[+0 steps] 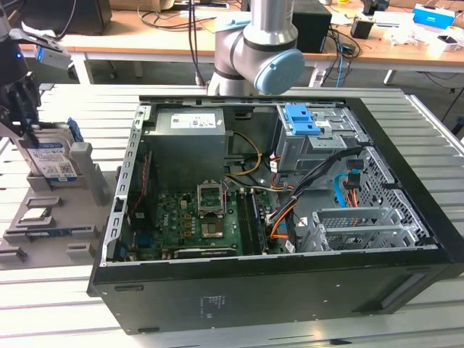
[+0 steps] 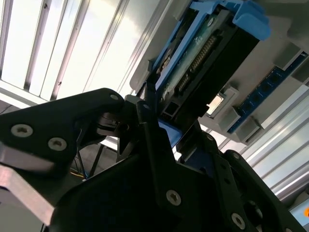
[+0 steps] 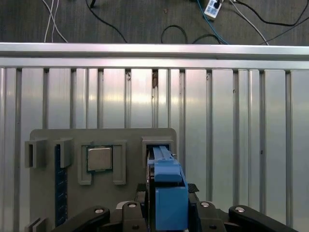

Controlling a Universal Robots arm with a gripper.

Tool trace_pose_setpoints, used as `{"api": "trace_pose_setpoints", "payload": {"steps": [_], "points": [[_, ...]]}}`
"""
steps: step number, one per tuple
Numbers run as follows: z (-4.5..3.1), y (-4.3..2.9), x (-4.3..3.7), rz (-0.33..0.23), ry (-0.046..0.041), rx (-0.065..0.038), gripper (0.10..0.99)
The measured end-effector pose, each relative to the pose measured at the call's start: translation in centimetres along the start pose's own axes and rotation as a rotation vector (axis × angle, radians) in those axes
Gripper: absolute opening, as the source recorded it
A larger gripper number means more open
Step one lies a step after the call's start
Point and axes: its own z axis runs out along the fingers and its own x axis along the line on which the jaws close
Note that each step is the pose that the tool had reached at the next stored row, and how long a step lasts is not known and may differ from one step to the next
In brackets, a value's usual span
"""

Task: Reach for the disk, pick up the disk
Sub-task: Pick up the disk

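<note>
At the exterior view's left, your disk [image 1: 52, 161] stands on edge in the grey plastic stand [image 1: 85, 168], silver, labelled and framed in blue. The black end effector [image 3: 168, 215] straddles its top edge; you cannot tell whether it clamps. A square chip [image 3: 99, 158] sits in the stand nearby. The open computer case [image 1: 290, 217] rests close by on the ribbed metal counter [image 3: 231, 121].

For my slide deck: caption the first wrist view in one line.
Hand at the blue-framed disk standing in a grey stand on a ribbed metal table.

PC case [image 1: 290, 290] is overlooked obliquely in the exterior view; disk [image 2: 207, 53] [image 3: 166, 193] & stand [image 2: 285, 53] [image 3: 46, 193] are seen close-up in both wrist views.
</note>
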Motion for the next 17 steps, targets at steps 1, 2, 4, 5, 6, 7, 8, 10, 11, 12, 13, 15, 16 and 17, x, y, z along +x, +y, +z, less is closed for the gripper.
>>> {"api": "trace_pose_setpoints", "payload": {"steps": [1,2,4,5,6,7,8,10,11,12,13,15,16,17], "points": [[0.07,0.03,0.01,-0.003,0.0002,0.0,0.424],[0.16,0.06,0.0,-0.008,0.0005,0.0,0.424],[0.17,0.06,0.0,-0.009,0.0006,0.0,0.424],[0.18,0.06,0.0,-0.009,0.0005,0.0,0.424],[0.18,0.06,0.0,-0.009,0.0005,0.0,0.424],[0.18,0.06,0.0,-0.009,0.0005,0.0,0.424],[0.18,0.06,0.0,-0.009,0.0005,0.0,0.424],[0.18,0.06,0.0,-0.009,0.0005,0.0,0.424],[0.18,0.06,0.0,-0.01,0.0007,0.0,0.408],[0.18,0.06,0.0,-0.01,0.0006,0.0,0.365],[0.18,0.06,0.0,-0.01,0.0005,0.0,0.365],[0.18,0.06,0.0,-0.01,0.0005,0.0,0.365],[0.18,0.06,0.0,-0.01,0.0005,0.0,0.365],[0.18,0.06,0.0,-0.01,0.0005,0.0,0.365]]}}
